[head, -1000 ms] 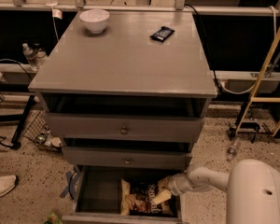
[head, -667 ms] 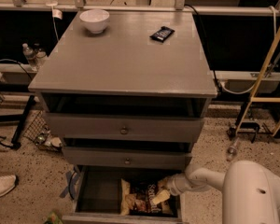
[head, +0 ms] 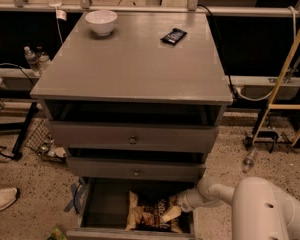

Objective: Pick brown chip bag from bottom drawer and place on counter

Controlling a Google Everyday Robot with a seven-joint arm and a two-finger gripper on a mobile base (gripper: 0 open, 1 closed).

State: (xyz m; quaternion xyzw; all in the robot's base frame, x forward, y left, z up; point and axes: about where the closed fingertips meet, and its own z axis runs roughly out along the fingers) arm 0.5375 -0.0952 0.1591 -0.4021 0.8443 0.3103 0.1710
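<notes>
One brown chip bag [head: 144, 215] in bottom drawer [head: 104, 204]; one claw [head: 171, 214] over it.

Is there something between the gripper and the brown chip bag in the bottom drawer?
Nothing visible does: the white gripper sits directly against the crinkly dark-brown chip bag inside the open grey bottom drawer.
</notes>
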